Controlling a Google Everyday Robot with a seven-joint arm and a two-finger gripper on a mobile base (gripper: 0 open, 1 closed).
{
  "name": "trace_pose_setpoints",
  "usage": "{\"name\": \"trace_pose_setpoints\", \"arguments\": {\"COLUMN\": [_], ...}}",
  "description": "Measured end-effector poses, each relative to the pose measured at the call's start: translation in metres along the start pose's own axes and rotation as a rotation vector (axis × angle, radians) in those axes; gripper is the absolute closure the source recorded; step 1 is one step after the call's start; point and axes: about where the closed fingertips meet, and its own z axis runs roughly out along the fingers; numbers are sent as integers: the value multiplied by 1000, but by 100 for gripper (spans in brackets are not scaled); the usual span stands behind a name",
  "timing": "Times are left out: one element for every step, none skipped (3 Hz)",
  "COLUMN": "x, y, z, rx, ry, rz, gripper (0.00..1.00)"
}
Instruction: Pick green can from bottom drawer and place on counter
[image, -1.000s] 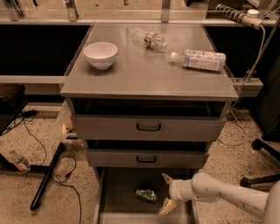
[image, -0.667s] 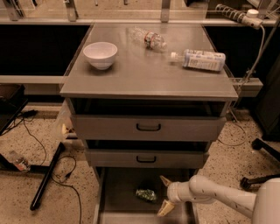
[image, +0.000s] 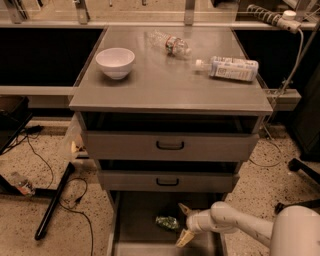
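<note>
Two fingers (image: 183, 238) of the gripper (image: 184, 225) stand spread apart in the bottom drawer (image: 137, 212), below the front edge of the counter (image: 165, 87), and the green can (image: 167, 222) lies just beside them toward the left edge, seemingly lengthwise into the gap.

The arm (image: 250, 229) comes in from the lower right corner and reaches leftward, low and close to level. Its nearest part is a bulky, rounded white shell (image: 298, 231) at the right edge. From there a slimmer white forearm tapers toward a rounded wrist (image: 220, 216), which bulges slightly above the line of the forearm. Beyond the wrist a short pale body carries the gripper (image: 180, 225), which sits low and a little right of centre, inside the open drawer (image: 134, 216) and pointing left. Its two tan fingers (image: 184, 238) are spread wide apart, one angled up and left, the other down and left, forming a V that opens to the left.
</note>
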Motion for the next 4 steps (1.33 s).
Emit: {"name": "trace_pose_setpoints", "arguments": {"x": [7, 16, 26, 31], "y": [-6, -8, -9, -15], "z": [23, 43, 60, 75], "rx": [-3, -14, -21, -25], "ry": [-14, -18, -20, -23], "rz": [13, 34, 63, 81], "gripper": [0, 0, 0, 0]}}
